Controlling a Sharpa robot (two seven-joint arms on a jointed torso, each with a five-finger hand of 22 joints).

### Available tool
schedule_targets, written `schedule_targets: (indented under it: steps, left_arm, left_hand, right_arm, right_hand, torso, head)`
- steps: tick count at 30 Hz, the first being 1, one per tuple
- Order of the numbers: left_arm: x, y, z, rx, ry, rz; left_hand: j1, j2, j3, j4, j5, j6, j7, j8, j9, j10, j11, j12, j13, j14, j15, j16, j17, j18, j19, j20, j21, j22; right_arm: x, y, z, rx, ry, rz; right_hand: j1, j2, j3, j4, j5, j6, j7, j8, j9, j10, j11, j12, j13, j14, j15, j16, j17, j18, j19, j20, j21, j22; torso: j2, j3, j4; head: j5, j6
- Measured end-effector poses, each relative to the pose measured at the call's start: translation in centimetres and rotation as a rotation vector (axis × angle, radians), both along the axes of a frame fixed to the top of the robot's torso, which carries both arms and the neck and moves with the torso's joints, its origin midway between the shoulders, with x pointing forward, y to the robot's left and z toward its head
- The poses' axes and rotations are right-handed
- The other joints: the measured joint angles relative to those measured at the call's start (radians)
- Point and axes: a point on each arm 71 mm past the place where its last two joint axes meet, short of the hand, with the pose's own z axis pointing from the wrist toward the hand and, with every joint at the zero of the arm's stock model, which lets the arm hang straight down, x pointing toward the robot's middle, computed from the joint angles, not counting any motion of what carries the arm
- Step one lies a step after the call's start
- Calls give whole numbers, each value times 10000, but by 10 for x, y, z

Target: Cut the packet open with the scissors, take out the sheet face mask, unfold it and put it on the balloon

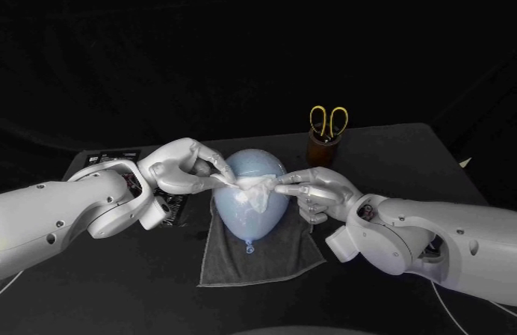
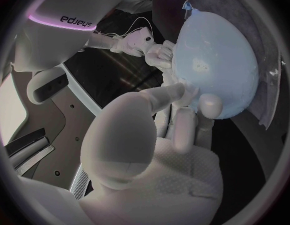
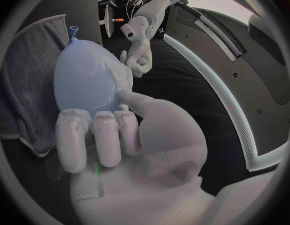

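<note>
Scissors (image 1: 329,118) in holder (image 1: 322,149), mask (image 1: 254,191) on balloon (image 1: 249,217)

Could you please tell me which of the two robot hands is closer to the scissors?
The right robot hand, on the side of the balloon facing the scissors; the left robot hand sits across the balloon, farther from them.

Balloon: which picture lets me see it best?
The head view: the whole balloon lies on the grey towel, with the left hand and right hand holding the white mask on it. The left wrist view shows one side close up; the right wrist view shows it just past that hand's fingers.
</note>
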Motion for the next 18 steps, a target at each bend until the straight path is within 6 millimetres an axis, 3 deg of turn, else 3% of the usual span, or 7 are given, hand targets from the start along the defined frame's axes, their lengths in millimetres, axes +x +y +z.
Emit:
schedule_targets:
  steps: [2, 6, 15, 18]
  left_arm:
    - [2, 3, -1, 97, -83, 112]
    - [3, 7, -3, 201, -146, 244]
    - [2, 9, -9, 237, -116, 376]
    - [2, 9, -9, 169, -100, 453]
  left_hand:
    - [-2, -1, -30, -29, 0, -70, 64, -61, -49, -143, 36, -101, -32, 140, 33, 47, 337, 0, -89, -6, -6, -108]
    - [-78, -82, -69, -68, 0, -224, 153, -215, -166, -367, 121, -227, -150, 130, 72, 72, 349, 1, -273, 92, -69, -292]
    - [-75, -153, -121, -74, 0, -224, 152, -215, -201, -384, 104, -227, -162, -81, 148, 72, -166, 0, -342, 90, -69, -360]
    - [-268, -128, -427, 204, 0, -224, 152, -215, -216, -227, 34, -134, -158, -277, 121, 72, -579, 1, -341, 90, -145, -361]
  right_arm:
    - [0, 0, 0, -13, 4, -17]
    - [1, -1, -1, -24, 5, -34]
    - [1, -1, -1, -24, 0, -40]
    - [1, -1, -1, -21, -8, -41]
  right_hand:
    - [0, 0, 0, 0, 0, -8, 8, 0, -3, -11, -11, -1, 3, -1, 1, 20, 3, 0, 8, 10, 0, 1]
    - [0, 0, 0, 0, 0, -9, 8, 0, -4, -4, -4, -19, 5, -16, 16, 35, 6, 0, 17, 22, 0, 2]
    - [0, 0, 0, -1, 0, -9, 7, 2, -5, 25, 24, -41, 7, -18, 18, 34, 5, -1, 2, 38, -7, 3]
    - [0, 0, 0, 0, 0, -8, 7, 2, -14, 25, 24, -37, 6, -19, 19, 32, 5, -1, 2, 38, -7, 2]
  torso:
    - [0, 0, 1]
    - [-1, 0, 8]
    - [-1, -16, 12]
    - [0, -17, 13]
  head:
    - [0, -44]
    - [-24, -127]
    - [-33, -201]
    - [-20, -202]
